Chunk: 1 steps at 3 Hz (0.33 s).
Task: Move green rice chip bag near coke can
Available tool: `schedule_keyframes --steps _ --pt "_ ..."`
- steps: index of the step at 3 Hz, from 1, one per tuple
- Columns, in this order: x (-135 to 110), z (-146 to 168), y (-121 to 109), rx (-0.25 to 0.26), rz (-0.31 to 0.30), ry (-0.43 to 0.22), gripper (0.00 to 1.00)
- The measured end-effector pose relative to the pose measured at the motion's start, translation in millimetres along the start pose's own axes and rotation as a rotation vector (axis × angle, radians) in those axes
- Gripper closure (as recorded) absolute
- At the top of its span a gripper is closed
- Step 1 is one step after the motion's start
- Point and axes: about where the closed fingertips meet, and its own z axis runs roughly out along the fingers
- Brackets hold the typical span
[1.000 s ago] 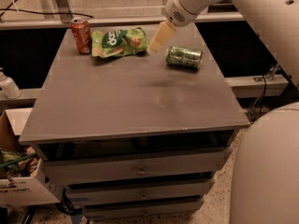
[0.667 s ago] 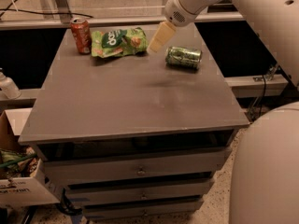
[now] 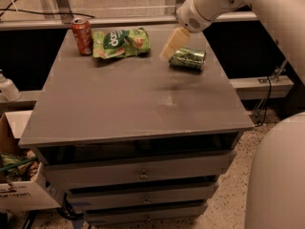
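The green rice chip bag lies flat at the back of the grey table top, just right of the coke can, which stands upright at the back left corner. A small gap shows between bag and can. My gripper hangs from the white arm, angled down toward the left. It hovers above the table just right of the bag and left of a green can. It holds nothing that I can see.
The green can lies on its side at the back right of the table. The table is a drawer cabinet. A cardboard box stands on the floor at the left. A white bottle sits on a ledge at the left.
The arm and gripper have shifted a little to the right, away from the bag. The bag and both cans have not moved.
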Motion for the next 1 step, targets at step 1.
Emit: schedule_keyframes --steps 1 --pt "14.0 -8.3 -1.3 -0.03 -0.01 -0.027 0.0"
